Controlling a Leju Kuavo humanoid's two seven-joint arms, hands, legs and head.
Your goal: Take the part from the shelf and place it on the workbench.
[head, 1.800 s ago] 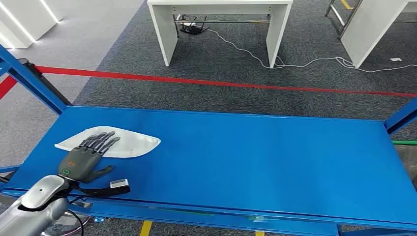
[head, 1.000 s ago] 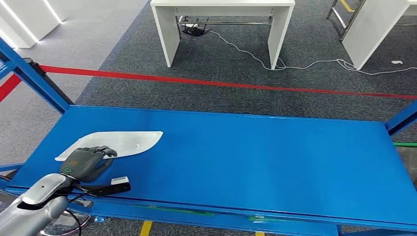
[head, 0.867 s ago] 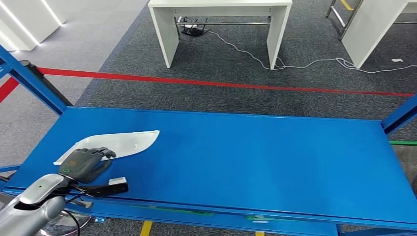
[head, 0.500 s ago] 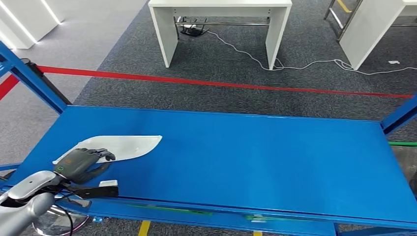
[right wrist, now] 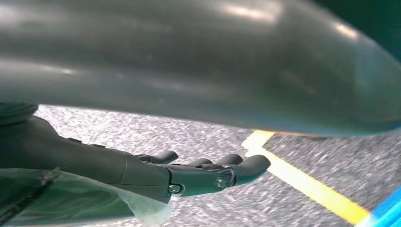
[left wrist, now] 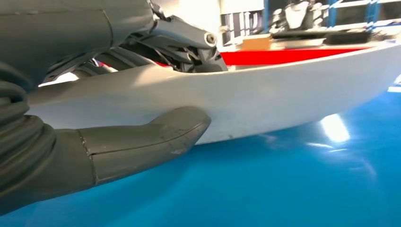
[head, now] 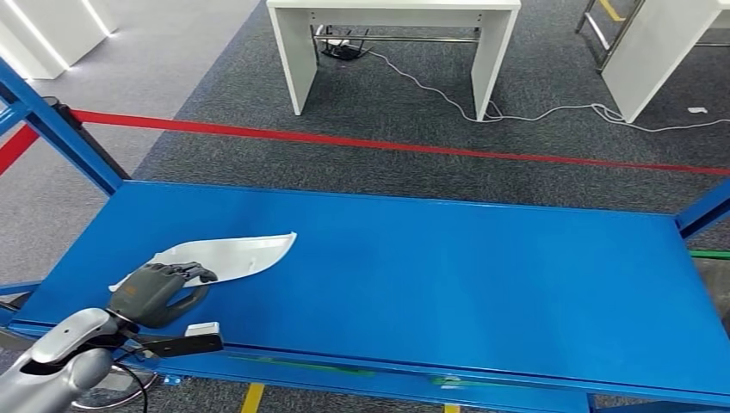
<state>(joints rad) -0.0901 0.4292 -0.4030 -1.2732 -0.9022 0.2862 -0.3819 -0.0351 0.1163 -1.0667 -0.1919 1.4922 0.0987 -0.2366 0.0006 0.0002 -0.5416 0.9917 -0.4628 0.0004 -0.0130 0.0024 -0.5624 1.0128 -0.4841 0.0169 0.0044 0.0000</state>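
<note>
Closing from flat-spread fingers into a grip, the left hand [head: 159,291] at lower left now clasps the white part [head: 225,256] and tips it off the blue shelf [head: 448,275], while the right hand [right wrist: 198,175] hangs loosely open, suggesting lift-off is underway.

Glossy plain white part [head: 225,256] between dark grey fingers [head: 191,270] of the left hand [head: 155,292]. Beneath them, saturated blue shelf [head: 448,267], unpatterned. Beyond, speckled dark grey carpet [head: 413,112] crossed by a red line [head: 405,148]; white table [head: 392,43].
</note>
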